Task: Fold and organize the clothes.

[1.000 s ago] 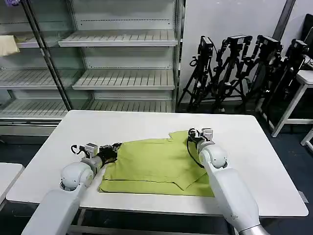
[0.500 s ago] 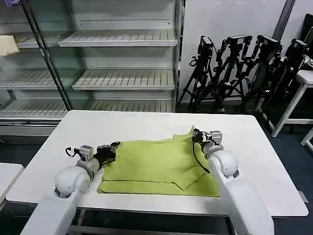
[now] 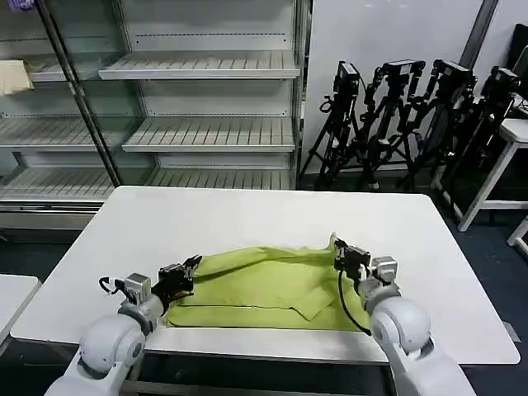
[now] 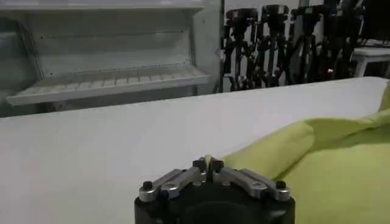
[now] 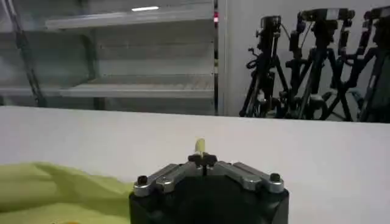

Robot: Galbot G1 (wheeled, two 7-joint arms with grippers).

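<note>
A lime yellow-green T-shirt (image 3: 264,285) lies partly folded near the front of the white table (image 3: 247,219). My left gripper (image 3: 193,266) is shut on the shirt's left far corner, a sliver of cloth (image 4: 208,161) pinched between its tips. The fabric (image 4: 323,158) runs away from it in a raised fold. My right gripper (image 3: 339,248) is shut on the shirt's right far corner, a small tab of cloth (image 5: 199,146) sticking up between its tips. Both held corners are lifted slightly above the table, and the far edge hangs between them.
The far half of the table is bare. Behind it stands a shelving unit (image 3: 206,99) with a pale cloth (image 3: 15,76) on a left shelf. Black tripods (image 3: 412,115) stand at the back right. A second white table (image 3: 516,136) is at the far right.
Both grippers have pulled the shirt's far edge toward me. The shirt now covers a shorter depth, its far part doubling over the near part.
</note>
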